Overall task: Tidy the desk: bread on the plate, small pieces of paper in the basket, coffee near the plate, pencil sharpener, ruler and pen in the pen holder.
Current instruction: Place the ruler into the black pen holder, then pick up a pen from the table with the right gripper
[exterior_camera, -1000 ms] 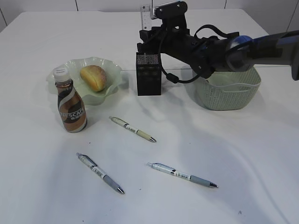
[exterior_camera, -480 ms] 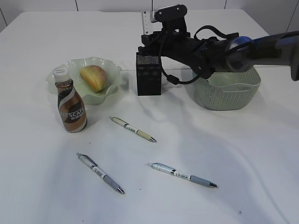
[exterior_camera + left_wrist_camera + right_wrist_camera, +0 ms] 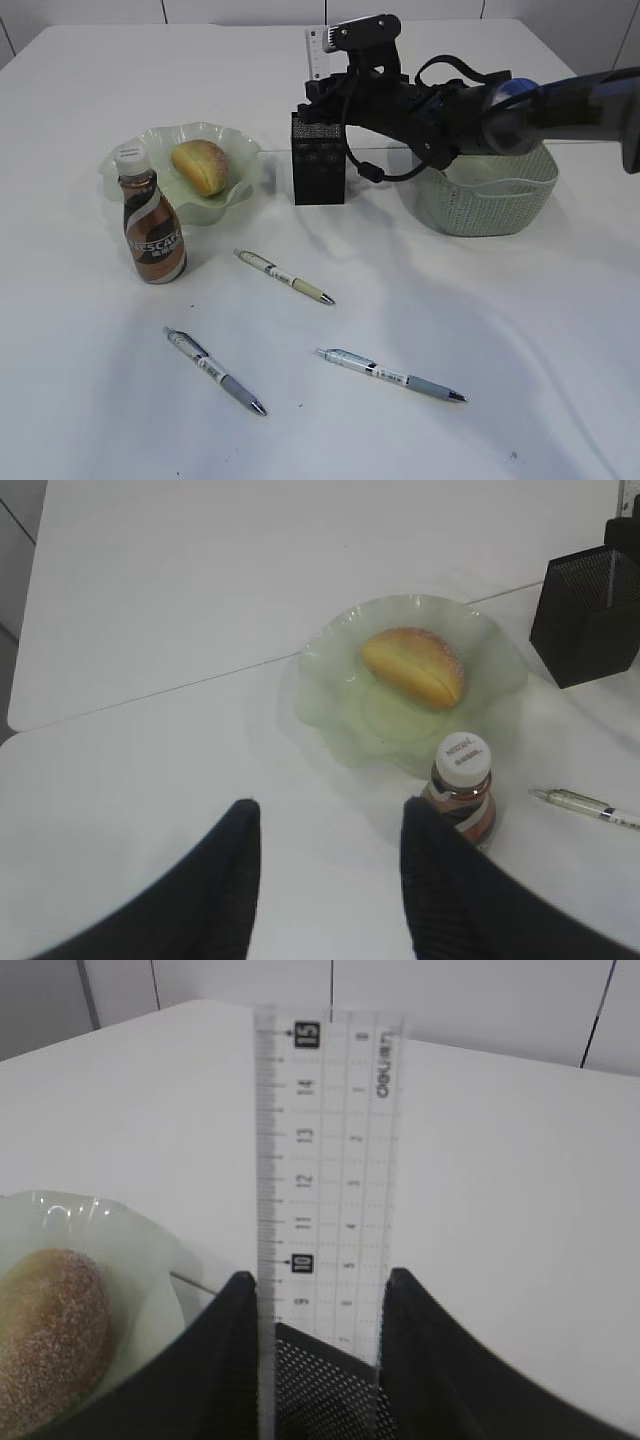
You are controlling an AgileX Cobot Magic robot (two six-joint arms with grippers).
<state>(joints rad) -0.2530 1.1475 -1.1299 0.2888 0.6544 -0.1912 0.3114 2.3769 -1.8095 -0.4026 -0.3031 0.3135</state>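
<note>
Standing upright between the right gripper's point(image 3: 318, 1360) fingers point(image 3: 225, 1360), the ruler point(image 3: 325, 1175) has its lower end in the holder point(image 3: 318, 160). The left gripper point(image 3: 330, 880) hangs open and empty high over the table, away from the plate point(image 3: 330, 695) holding bread point(image 3: 413, 667).

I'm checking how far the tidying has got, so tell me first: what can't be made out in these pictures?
- Basket contents: exterior view, near wall and the right arm hide the inside.
- Pen holder contents: dark mesh hides the ruler's lower end in the exterior and right wrist views.
- Right gripper: its fingertips flank the ruler; contact is unclear.
- Left gripper: out of the exterior view.
- Pencil sharpener: in no view.
</note>
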